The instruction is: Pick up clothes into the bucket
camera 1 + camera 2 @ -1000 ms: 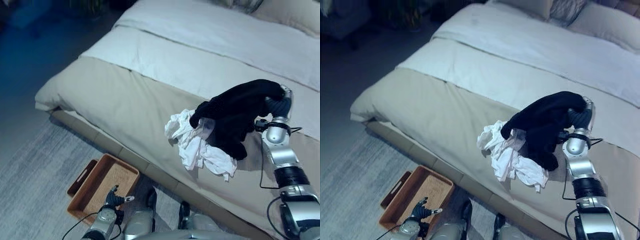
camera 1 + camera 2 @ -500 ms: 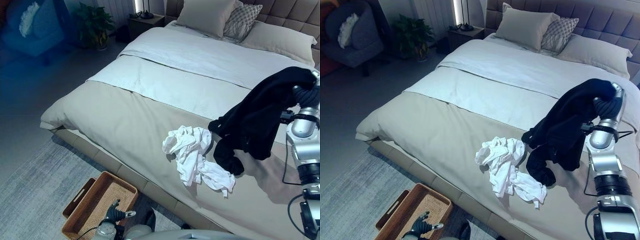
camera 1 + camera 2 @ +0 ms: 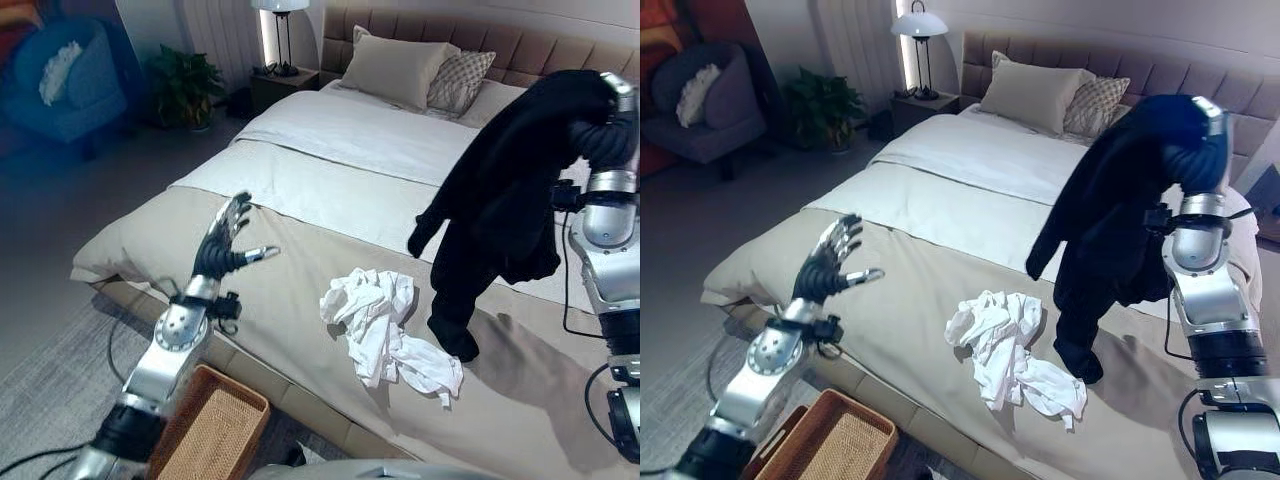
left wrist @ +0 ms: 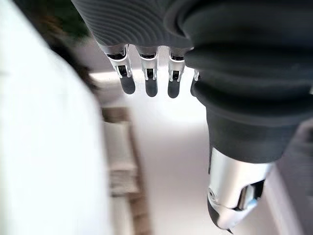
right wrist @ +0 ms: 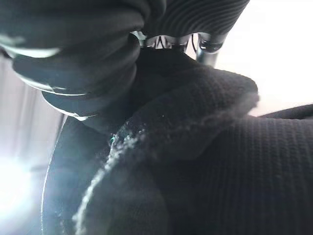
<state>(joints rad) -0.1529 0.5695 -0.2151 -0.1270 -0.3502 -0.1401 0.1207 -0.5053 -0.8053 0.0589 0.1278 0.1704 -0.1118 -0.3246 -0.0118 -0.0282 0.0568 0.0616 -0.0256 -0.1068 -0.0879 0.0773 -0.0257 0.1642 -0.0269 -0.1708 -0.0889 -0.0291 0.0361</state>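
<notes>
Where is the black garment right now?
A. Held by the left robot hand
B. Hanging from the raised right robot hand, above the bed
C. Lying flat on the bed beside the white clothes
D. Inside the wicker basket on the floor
B: the black garment hangs from the raised right robot hand, its lower end near the bed beside the white clothes; the left robot hand is open and holds nothing, away from the basket.

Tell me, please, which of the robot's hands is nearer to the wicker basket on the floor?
Left. The left hand is raised open above the basket; the right hand holds the black garment high across the bed.
</notes>
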